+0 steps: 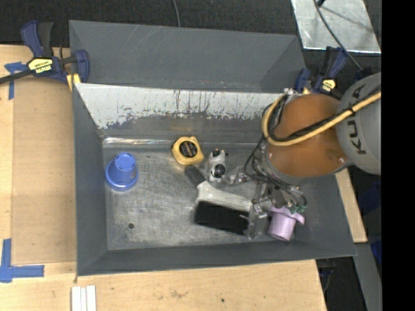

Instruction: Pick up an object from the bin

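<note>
jaws low in bin, lower right, between black block and lilac cup; open or closed: cannot tell. advise: centre on one item, clear neighbour before closing.

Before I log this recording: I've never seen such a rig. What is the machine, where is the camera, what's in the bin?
It is one robot arm, orange cover at its wrist, reaching in from the right. The single camera looks down on a grey metal bin from above, slightly sideways. In it lie a blue cup at the left, a yellow tape measure and a small silver-and-black thing near the back, a black block with a white piece beside it in the middle, and a lilac cup at the right. The arm's tool sits low between the black block and the lilac cup. Whether it holds anything, I cannot tell.
</note>
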Available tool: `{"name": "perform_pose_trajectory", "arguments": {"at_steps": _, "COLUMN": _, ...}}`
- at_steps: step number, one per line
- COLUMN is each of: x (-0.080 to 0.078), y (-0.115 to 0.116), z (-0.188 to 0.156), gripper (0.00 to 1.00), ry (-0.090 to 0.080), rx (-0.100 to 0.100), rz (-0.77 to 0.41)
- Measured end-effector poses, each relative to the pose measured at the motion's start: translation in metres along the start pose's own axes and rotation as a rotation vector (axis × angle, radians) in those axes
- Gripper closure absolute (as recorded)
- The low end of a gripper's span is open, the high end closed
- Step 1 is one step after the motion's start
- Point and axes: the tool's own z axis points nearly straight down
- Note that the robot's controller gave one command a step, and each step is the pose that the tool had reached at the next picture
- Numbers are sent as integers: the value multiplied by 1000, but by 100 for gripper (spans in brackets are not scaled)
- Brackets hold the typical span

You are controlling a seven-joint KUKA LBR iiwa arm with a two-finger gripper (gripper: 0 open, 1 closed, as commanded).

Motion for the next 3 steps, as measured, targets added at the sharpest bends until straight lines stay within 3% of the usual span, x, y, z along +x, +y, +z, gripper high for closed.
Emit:
{"name": "perform_pose_trajectory", "arguments": {"at_steps": 1, "x": 4, "y": 23, "z": 55, "gripper": 100, "ry": -2, "rx": 1, "rz": 211}}
{"name": "perform_pose_trajectory", "arguments": {"at_steps": 2, "x": 4, "y": 23, "z": 55, "gripper": 100, "ry": -2, "rx": 1, "rz": 211}}
{"name": "perform_pose_trajectory", "arguments": {"at_steps": 3, "x": 6, "y": 31, "z": -79, "gripper": 100, "ry": 11, "rx": -2, "rz": 135}}
